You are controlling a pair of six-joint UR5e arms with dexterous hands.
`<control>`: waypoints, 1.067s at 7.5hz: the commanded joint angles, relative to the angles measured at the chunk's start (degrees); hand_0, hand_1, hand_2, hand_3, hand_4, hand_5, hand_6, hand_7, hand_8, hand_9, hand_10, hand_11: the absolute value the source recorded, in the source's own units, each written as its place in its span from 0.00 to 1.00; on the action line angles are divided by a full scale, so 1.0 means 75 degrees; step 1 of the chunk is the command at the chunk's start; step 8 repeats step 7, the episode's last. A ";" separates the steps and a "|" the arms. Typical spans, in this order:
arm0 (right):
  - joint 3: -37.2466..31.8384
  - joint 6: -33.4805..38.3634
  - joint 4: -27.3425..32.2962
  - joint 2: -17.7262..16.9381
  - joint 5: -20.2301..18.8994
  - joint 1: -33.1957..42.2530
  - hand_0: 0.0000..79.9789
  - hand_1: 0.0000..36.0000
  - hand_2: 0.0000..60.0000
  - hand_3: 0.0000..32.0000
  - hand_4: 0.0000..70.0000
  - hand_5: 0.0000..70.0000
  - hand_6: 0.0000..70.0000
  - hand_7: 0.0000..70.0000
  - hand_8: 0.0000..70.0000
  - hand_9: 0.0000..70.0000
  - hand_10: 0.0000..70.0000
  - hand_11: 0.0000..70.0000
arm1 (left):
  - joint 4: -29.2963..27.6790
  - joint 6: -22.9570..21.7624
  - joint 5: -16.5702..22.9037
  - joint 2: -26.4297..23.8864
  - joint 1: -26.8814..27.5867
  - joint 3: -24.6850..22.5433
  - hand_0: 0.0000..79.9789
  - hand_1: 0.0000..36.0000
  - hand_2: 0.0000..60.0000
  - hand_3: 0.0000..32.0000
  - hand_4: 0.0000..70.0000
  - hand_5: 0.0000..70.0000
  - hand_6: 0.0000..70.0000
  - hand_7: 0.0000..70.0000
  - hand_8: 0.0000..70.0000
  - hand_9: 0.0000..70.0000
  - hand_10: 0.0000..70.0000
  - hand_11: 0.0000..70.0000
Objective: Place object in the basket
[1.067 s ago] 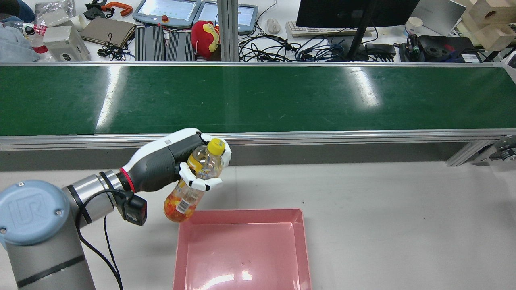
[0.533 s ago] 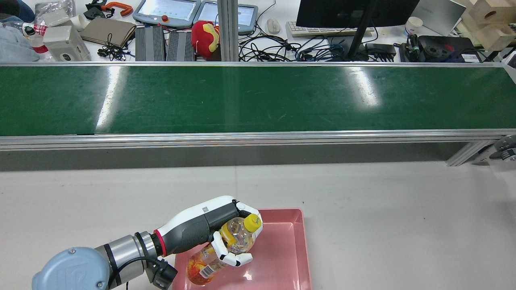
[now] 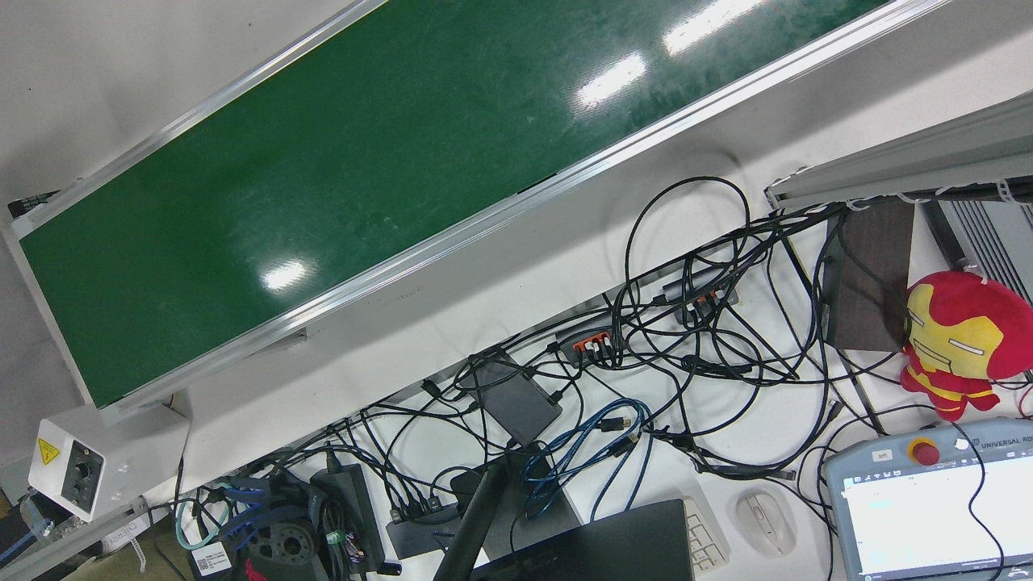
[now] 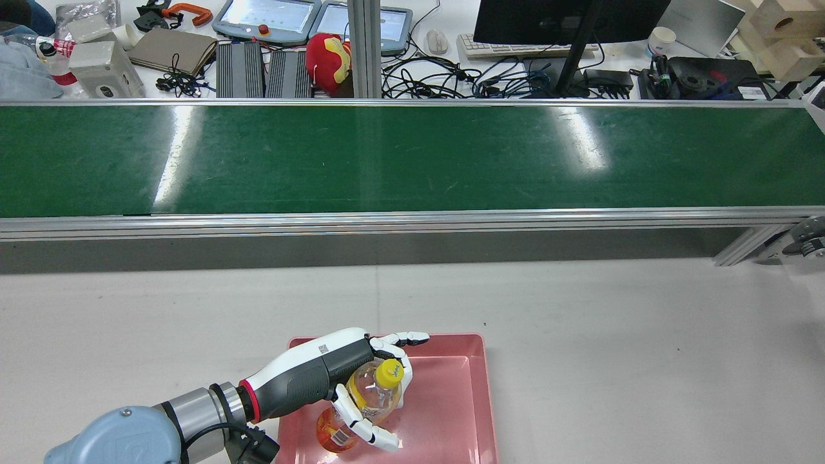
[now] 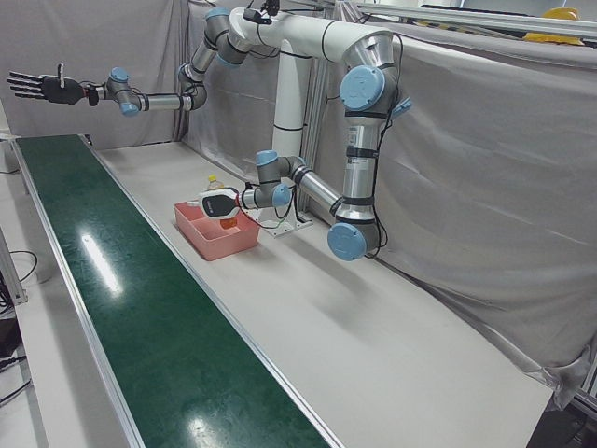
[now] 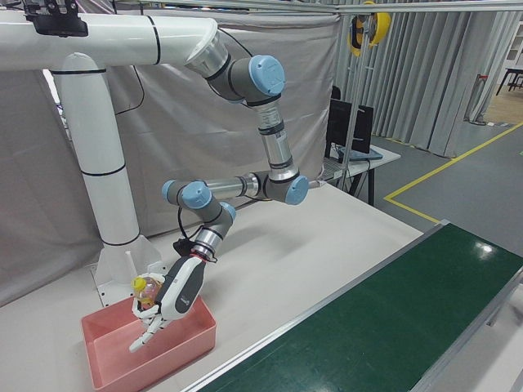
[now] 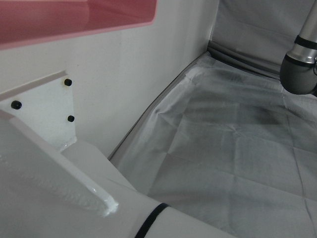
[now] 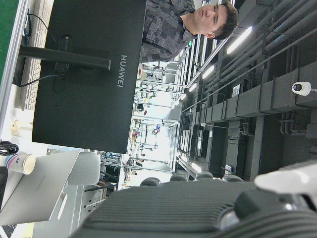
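Observation:
A clear bottle (image 4: pixel 372 394) with a yellow cap and orange label stands tilted inside the pink basket (image 4: pixel 454 412), its base on the basket floor. My left hand (image 4: pixel 335 374) reaches over the basket's near-left part with its palm against the bottle. Its fingers (image 4: pixel 407 337) are spread away from the bottle. The right-front view shows the same hand (image 6: pixel 178 296), the bottle (image 6: pixel 140 287) and the basket (image 6: pixel 114 359). My right hand (image 5: pixel 42 87) is open, raised high over the far end of the belt, and empty.
A long green conveyor belt (image 4: pixel 412 158) with aluminium rails runs across the table beyond the basket. The white arm pedestal (image 5: pixel 291 121) stands behind the basket. A desk with cables, a monitor and a red plush toy (image 4: pixel 329 61) lies past the belt.
My left hand carried the bottle from above the table's near-belt side down into the basket. Its fingers, wrapped around the bottle before, have now spread open.

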 commanded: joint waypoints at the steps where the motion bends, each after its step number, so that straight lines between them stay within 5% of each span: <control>1: 0.0003 0.0000 0.0000 0.0000 0.0000 0.0000 0.00 0.00 0.00 0.00 0.00 0.00 0.00 0.00 0.00 0.00 0.00 0.00 | 0.0042 -0.0033 0.0001 0.0009 0.0022 -0.0017 0.73 0.47 0.00 0.00 0.10 0.44 0.00 0.08 0.03 0.04 0.13 0.22; 2: 0.0003 0.0000 0.0000 0.0000 0.0000 0.0000 0.00 0.00 0.00 0.00 0.00 0.00 0.00 0.00 0.00 0.00 0.00 0.00 | 0.0018 -0.0068 0.0013 0.0009 -0.0036 -0.0052 0.74 0.51 0.00 0.00 0.10 0.34 0.00 0.06 0.00 0.00 0.10 0.19; 4: 0.0003 0.0000 0.0000 0.0000 0.0000 0.0000 0.00 0.00 0.00 0.00 0.00 0.00 0.00 0.00 0.00 0.00 0.00 0.00 | 0.0006 -0.0092 0.0060 -0.0003 -0.0119 -0.0110 0.74 0.32 0.00 0.01 0.04 0.26 0.00 0.04 0.00 0.00 0.08 0.14; 8: 0.0003 0.0000 0.0000 0.0000 0.0000 0.0000 0.00 0.00 0.00 0.00 0.00 0.00 0.00 0.00 0.00 0.00 0.00 0.00 | 0.0567 -0.0103 0.0083 0.0032 -0.0902 -0.1198 0.74 0.31 0.00 0.03 0.02 0.26 0.00 0.04 0.00 0.00 0.06 0.12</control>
